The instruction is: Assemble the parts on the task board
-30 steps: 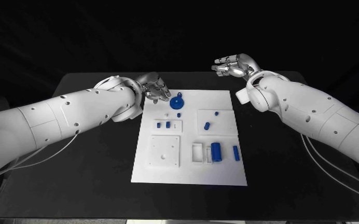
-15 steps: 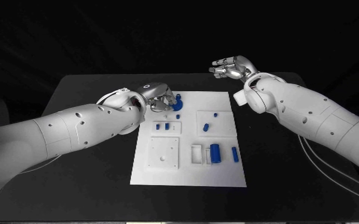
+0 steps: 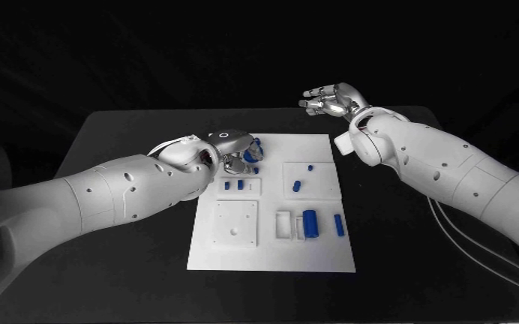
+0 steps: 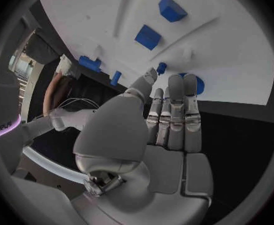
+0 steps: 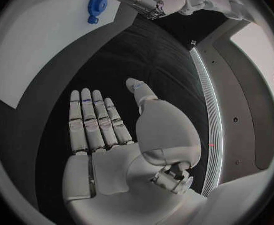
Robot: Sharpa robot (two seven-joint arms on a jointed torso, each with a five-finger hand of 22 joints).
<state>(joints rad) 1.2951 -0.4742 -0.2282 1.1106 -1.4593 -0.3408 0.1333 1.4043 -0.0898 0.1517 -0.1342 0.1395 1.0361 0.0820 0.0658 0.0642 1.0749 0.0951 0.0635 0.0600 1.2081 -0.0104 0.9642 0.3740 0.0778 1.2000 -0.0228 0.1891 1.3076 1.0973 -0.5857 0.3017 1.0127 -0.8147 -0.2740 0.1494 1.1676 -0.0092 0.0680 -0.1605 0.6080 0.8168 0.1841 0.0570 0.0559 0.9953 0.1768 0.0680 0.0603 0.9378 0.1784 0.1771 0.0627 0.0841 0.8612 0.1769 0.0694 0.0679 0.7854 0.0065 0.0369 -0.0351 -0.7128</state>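
Left hand (image 3: 232,146) is down over the far left corner of the board (image 3: 273,256), right on top of the blue gear (image 3: 251,155). In the left wrist view its fingers (image 4: 174,110) lie straight and together, tips just at the gear (image 4: 198,85), thumb alongside; nothing is gripped in it. Right hand (image 3: 330,100) hangs in the air beyond the board's far right corner, well apart from it, fingers (image 5: 93,122) spread flat and holding nothing. Small blue parts sit in the middle plates (image 3: 298,184), and a bigger blue cylinder (image 3: 311,223) stands just right of the near trays beside a blue bar (image 3: 338,224).
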